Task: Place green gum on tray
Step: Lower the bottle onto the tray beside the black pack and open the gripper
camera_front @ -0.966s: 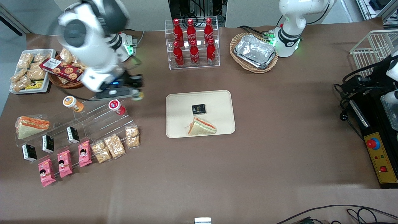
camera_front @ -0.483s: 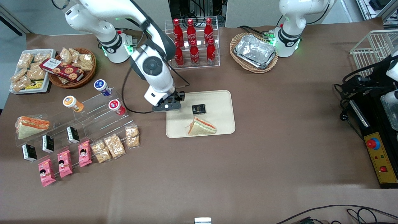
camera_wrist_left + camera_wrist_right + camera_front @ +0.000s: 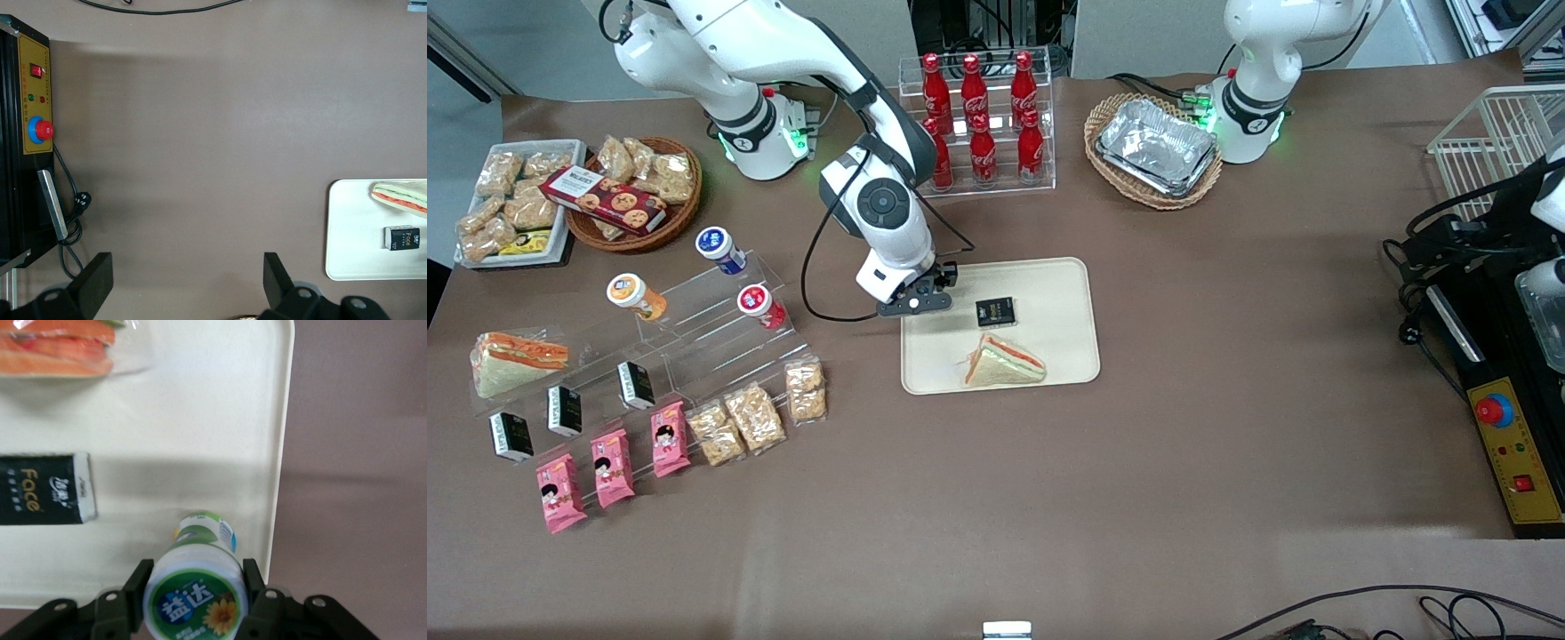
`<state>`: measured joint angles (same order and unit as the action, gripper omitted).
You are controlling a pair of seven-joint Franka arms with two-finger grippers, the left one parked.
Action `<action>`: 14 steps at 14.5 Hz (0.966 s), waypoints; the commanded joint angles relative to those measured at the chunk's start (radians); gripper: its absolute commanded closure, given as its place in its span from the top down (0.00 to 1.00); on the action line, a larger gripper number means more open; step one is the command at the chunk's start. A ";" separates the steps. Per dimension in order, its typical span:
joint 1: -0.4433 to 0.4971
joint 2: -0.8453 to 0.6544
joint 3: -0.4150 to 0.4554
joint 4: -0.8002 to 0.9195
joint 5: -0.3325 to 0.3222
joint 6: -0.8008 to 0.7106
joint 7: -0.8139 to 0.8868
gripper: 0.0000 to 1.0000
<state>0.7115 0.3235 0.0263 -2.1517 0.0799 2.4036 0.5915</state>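
My gripper (image 3: 925, 292) hangs over the cream-beige tray (image 3: 1049, 356), at the tray's corner toward the working arm's end and farther from the front camera. It is shut on the green gum (image 3: 195, 595), a small bottle with a green-rimmed white lid. In the right wrist view the two fingers (image 3: 133, 587) clamp the lid and the bottle's body hangs above the tray (image 3: 200, 420) near its rim. The arm hides the gum in the front view. A black packet (image 3: 995, 312) and a wrapped sandwich (image 3: 1003, 363) lie on the tray.
An acrylic stand (image 3: 720, 311) toward the working arm's end holds blue-lidded (image 3: 719, 248), orange-lidded (image 3: 634, 296) and red-lidded (image 3: 761, 305) bottles. A rack of red cola bottles (image 3: 978, 124) stands farther from the front camera. A wicker basket holds foil trays (image 3: 1156, 147). Snack packs (image 3: 751, 416) lie near the stand.
The arm swung from the acrylic stand across to the tray carrying the gum. In the last half second it shifted only slightly over the tray's corner.
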 commanded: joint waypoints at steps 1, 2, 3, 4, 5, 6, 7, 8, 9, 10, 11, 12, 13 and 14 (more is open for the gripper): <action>0.014 0.009 -0.009 -0.010 0.026 0.025 0.002 0.51; 0.017 0.009 -0.009 -0.010 0.026 0.025 0.002 0.51; 0.025 0.009 -0.009 -0.010 0.026 0.025 0.002 0.51; 0.026 0.009 -0.009 -0.010 0.027 0.026 0.002 0.52; 0.028 0.011 -0.009 -0.010 0.027 0.026 0.002 0.52; 0.028 0.011 -0.009 -0.010 0.026 0.026 0.002 0.53; 0.028 0.011 -0.009 -0.010 0.027 0.028 0.002 0.54; 0.028 0.011 -0.009 -0.010 0.027 0.031 0.002 0.54; 0.029 0.011 -0.009 -0.010 0.037 0.048 0.002 0.55; 0.035 0.014 -0.011 -0.010 0.046 0.058 0.002 0.57; 0.040 0.015 -0.011 -0.010 0.049 0.065 0.002 0.58; 0.040 0.017 -0.011 -0.010 0.049 0.074 0.002 0.59; 0.040 0.020 -0.011 -0.010 0.049 0.081 0.002 0.61; 0.040 0.023 -0.011 -0.010 0.049 0.086 0.002 0.63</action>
<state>0.7342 0.3364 0.0263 -2.1547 0.1008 2.4492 0.5915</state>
